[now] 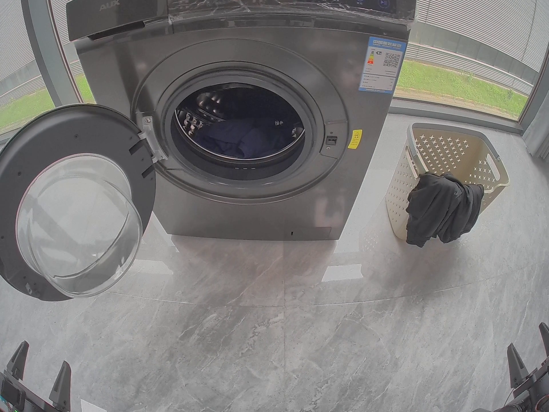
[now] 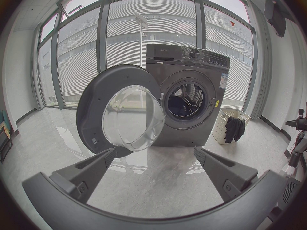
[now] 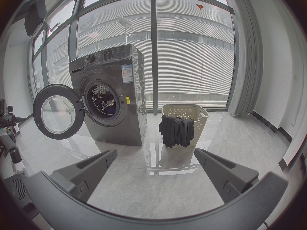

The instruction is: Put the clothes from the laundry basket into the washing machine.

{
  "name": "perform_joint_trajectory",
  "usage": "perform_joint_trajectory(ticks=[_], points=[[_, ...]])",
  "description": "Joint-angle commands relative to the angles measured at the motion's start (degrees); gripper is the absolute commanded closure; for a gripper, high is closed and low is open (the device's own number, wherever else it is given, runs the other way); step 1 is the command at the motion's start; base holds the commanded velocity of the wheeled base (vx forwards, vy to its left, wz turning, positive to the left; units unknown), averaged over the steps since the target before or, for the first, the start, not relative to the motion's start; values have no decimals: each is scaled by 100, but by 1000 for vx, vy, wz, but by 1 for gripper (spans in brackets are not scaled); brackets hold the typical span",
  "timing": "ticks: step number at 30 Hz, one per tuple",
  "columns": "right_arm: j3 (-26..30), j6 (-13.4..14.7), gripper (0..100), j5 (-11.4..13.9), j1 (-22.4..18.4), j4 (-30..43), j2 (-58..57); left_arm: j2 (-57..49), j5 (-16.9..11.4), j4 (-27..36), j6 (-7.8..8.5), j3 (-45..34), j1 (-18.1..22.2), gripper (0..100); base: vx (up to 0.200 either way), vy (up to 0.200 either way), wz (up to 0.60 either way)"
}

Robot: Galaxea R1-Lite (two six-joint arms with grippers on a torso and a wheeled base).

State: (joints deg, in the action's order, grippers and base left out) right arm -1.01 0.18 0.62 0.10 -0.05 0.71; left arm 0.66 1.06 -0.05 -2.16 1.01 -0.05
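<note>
We see a dark garment (image 1: 443, 207) draped over the basket (image 1: 452, 153) rim, beside the washer (image 1: 343, 161) on the floor; door (image 1: 34, 161) open, clothes (image 1: 246, 137) inside. Our left tool (image 2: 154, 150) and right tool (image 3: 155, 150) gape wide, empty.

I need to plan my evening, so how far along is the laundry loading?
Done: the door stands open, dark clothing lies in the drum. In hand: nothing; left pincer and right pincer are open, empty. Left: one dark garment draped over the laundry basket.
</note>
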Motion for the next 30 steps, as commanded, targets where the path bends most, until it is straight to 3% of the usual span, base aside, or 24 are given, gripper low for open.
perform_joint_trajectory(ticks=[1,30], points=[[101,-1,0,-1,8,-4,-71,-57,-1,-4,-4,-101,-13,0,0,-200,0],[101,-1,0,-1,8,-4,-71,-48,-27,5,-48,-92,-30,0,0,-200,0]])
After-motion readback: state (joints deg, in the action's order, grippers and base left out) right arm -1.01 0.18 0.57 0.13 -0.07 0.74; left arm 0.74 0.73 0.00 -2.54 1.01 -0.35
